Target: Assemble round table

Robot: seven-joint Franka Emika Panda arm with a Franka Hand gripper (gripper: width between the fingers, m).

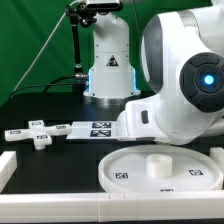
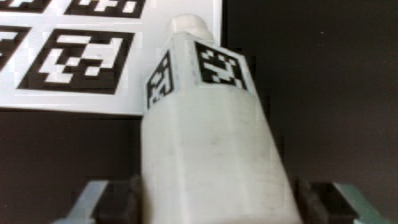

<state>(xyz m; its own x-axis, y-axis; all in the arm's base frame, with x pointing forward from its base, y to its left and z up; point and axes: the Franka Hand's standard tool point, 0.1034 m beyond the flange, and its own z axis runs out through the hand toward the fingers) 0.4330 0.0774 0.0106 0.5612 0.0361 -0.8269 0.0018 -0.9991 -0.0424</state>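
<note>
one thick cylinder (image 2: 210, 140) flanked by the gripper (image 2: 217, 200), cannot tell if clamped, marker board (image 2: 71, 50) near its tagged end

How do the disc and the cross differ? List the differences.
The disc is large and round; the cross is small and cross-shaped. The disc lies nearest the camera; the cross sits farther back, toward the exterior view's left. Both are white, tagged and lying flat.
</note>
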